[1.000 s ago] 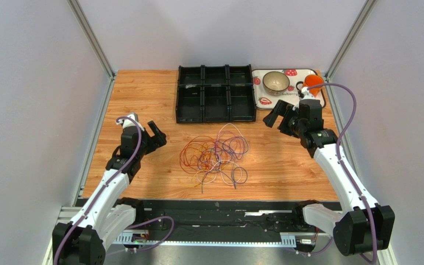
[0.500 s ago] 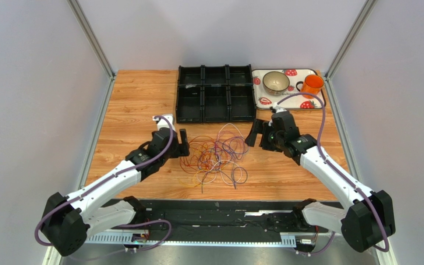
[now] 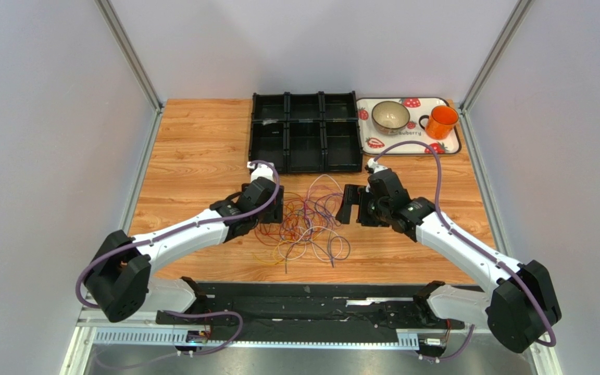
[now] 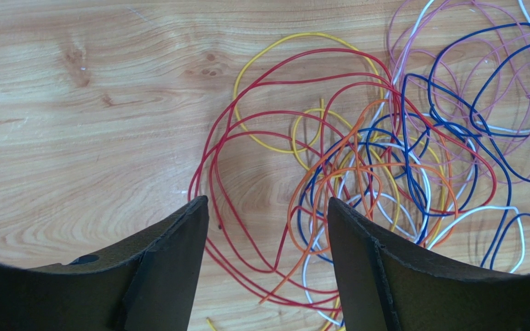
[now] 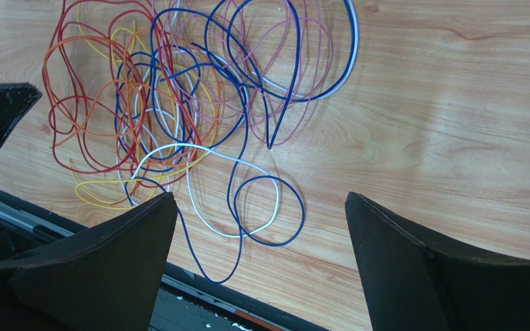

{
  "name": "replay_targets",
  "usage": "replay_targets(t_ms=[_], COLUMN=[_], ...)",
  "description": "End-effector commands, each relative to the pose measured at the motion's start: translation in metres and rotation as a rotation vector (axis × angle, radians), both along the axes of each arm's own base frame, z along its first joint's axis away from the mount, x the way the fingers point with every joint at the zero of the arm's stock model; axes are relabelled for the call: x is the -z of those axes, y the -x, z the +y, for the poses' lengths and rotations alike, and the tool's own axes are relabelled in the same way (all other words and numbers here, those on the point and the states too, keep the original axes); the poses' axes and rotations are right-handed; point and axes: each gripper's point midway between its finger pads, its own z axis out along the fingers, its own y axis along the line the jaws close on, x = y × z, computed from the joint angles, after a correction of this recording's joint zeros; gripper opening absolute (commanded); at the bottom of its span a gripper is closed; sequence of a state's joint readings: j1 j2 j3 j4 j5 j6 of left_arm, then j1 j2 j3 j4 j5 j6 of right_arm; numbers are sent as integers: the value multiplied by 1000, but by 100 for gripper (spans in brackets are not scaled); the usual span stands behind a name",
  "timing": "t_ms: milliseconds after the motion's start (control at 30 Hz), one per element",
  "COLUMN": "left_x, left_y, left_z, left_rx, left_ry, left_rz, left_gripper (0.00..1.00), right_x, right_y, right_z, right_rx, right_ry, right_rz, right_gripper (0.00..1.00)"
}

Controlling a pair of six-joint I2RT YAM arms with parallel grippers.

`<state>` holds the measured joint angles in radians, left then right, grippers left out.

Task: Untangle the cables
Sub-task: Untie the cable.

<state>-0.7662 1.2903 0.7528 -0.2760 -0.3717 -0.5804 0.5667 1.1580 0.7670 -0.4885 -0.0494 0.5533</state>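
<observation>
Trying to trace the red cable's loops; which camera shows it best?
The left wrist view: the red cable spreads in large, sharp loops over the table, close to the lens. The right wrist view shows it farther off, crowded by other colours; the top external view shows only faint threads.

Cables (image 4: 378,148) cut off by top, right edges in left wrist view

Both arms extended inward, facing each other. The left gripper (image 3: 278,209) and right gripper (image 3: 349,205) had their jaws spread wide.
</observation>
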Motion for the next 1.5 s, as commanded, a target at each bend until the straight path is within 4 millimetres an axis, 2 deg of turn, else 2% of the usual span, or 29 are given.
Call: replay_targets(t_ms=[0,100,233,267,333,433,467,500,533,567,633,667,700,733,800,867,900,1000,1033,1100,1133,1200,1233,1300,1333,1433,1467], left_x=[-13,-8,2,5,7,-16,-49,-69,-105,-135,-177,-221,-239,-268,-290,-301,-299,-267,-240,-220,-189,-172,-146,-129,-112,-93,-91], left_y=[-17,-21,-23,-23,-21,-23,-29,-29,-33,-31,-27,-26,-23,-18,-7,5,9,14,16,19,27,30,35,36,38,45,46], left_z=[-21,-29,-39,-43,-44,-49,-57,-61,-67,-68,-70,-76,-78,-80,-86,-93,-96,-103,-105,-108,-109,-116,-116,-118,-120,-126,-128], left_rx=[44,56,81,91,97,104,125,142,167,185,215,250,269,303,351,409,427,446,437,439,451,458,462,464,471,512,520], left_ry=[30,34,33,35,28,37,73,88,108,137,165,219,240,273,307,341,352,358,347,362,360,395,384,378,360,340,336], left_rz=[-50,-35,1,15,36,28,-28,-55,-98,-141,-190,-262,-285,-323,-356,-377,-376,-324,-267,-232,-167,-145,-93,-65,-25,28,35], left_gripper=[70,66,47,40,3,0,0,0,0,0,0,0,0,0,0,0,0,0,0,0,0,0,0,0,2,14,26], right_x=[-1,2,4,5,7,8,8,8,8,7,5,3,0,-2,-7,-10,-13,-17,-19,-22,-22,-25,-25,-27,-27,-30,-32], right_y=[-4,-3,-3,-4,-4,-4,-5,-5,-6,-6,-7,-6,-8,-11,-12,-12,-12,-12,-13,-12,-11,-10,-10,-10,-9,-10,-11], right_z=[1,0,-2,-4,-5,-6,-6,-6,-6,-5,-5,-4,-4,-8,-9,-12,-13,-20,-22,-27,-29,-29,-29,-28,-27,-28,-28], right_rx=[8,7,10,9,13,11,11,9,11,9,12,8,10,29,36,39,42,56,58,69,74,74,71,70,68,69,69], right_ry=[-7,4,18,27,38,46,49,49,50,48,45,43,40,58,59,69,68,91,99,113,120,112,107,97,97,105,103], right_rz=[-27,-25,-25,-27,-22,-20,-20,-20,-19,-21,-24,-27,-33,-49,-60,-67,-75,-95,-103,-113,-115,-123,-127,-130,-125,-127,-130], right_gripper=[97,97,97,97,97,97,97,97,97,97,97,97,97,97,97,97,97,97,97,98,98,98,98,98,98,98,98])
